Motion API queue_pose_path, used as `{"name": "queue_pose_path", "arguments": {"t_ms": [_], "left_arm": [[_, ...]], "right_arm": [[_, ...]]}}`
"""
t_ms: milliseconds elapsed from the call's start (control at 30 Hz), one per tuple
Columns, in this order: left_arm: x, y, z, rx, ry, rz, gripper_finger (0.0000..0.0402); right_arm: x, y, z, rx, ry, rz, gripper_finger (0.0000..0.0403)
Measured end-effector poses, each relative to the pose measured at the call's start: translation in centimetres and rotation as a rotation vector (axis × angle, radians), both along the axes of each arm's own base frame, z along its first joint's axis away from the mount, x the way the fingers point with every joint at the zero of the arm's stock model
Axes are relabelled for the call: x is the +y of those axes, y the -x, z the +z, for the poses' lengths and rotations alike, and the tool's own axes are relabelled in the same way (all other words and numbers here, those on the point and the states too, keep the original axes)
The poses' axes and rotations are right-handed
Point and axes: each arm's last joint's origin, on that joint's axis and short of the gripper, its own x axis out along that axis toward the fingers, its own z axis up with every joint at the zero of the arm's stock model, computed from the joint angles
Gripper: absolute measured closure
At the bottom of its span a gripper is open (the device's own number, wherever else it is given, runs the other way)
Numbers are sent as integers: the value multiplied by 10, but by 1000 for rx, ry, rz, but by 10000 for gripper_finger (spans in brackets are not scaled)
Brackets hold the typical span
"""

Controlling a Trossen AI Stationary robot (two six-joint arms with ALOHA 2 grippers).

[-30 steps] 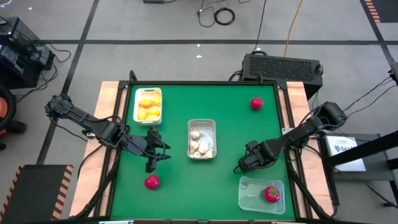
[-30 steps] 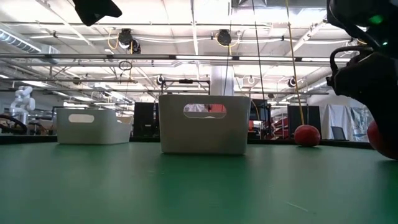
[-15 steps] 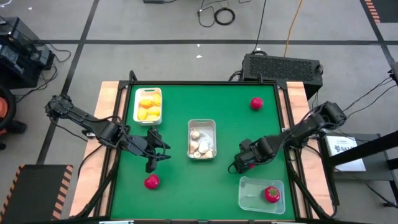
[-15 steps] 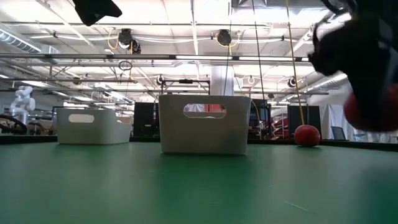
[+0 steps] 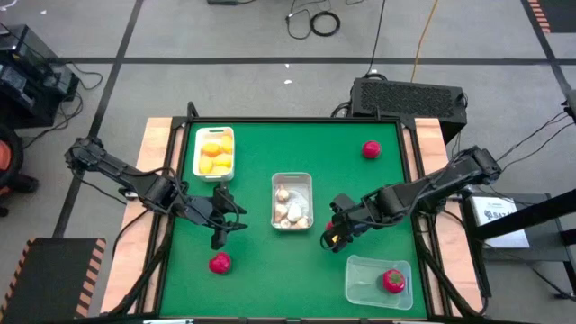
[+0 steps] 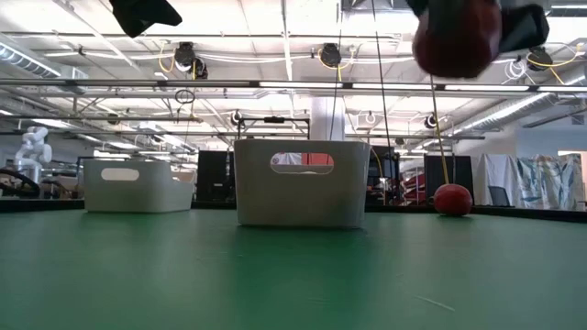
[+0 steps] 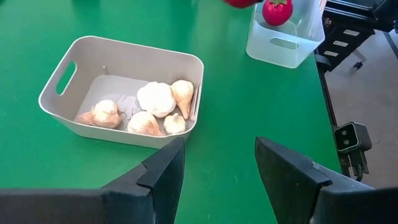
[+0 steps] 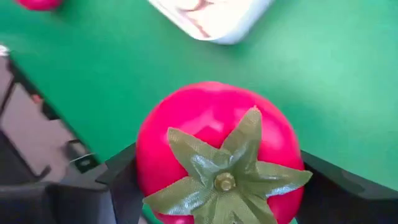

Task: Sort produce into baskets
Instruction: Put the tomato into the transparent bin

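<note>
My right gripper hovers over the green table between the garlic basket and the clear basket, shut on a red toy tomato with a green star top, which also shows high in the low view. My left gripper waits open and empty left of the middle basket of garlic bulbs. A white basket at the far left holds lemons. The clear basket at the near right holds one red piece. Loose red pieces rest on the table at the far right and the near left. My right gripper pinches the red piece by its two opposite sides between its two fingers. The green top faces back toward the wrist. The piece is lifted clear of the table.
The green table has raised wooden side rails. Bare green surface lies at the near middle and the far middle. A black box stands behind the far edge.
My right gripper, shut on the red piece all along, has gone up and toward the table's left edge, away from the clear basket and nearer the garlic basket. The red piece has risen with it, clear of the table.
</note>
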Motion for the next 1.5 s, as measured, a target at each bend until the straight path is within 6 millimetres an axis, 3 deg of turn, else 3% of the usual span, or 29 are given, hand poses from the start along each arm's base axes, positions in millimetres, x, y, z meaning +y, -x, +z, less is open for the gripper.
{"name": "queue_pose_path", "arguments": {"t_ms": [167, 433, 833, 1200, 1500], "left_arm": [[0, 0, 0, -1, -1, 1, 198], [0, 0, 0, -1, 4, 5, 198], [0, 0, 0, -1, 0, 1, 198], [0, 0, 0, -1, -1, 0, 198], [0, 0, 0, 3, -2, 0, 198]], "right_arm": [[17, 4, 14, -28, -64, 46, 105], [53, 30, 11, 73, -106, 59, 105], [91, 61, 2, 192, -149, -70, 103], [105, 74, 1, 219, -174, -116, 67], [109, 79, 1, 229, -187, -139, 62]]}}
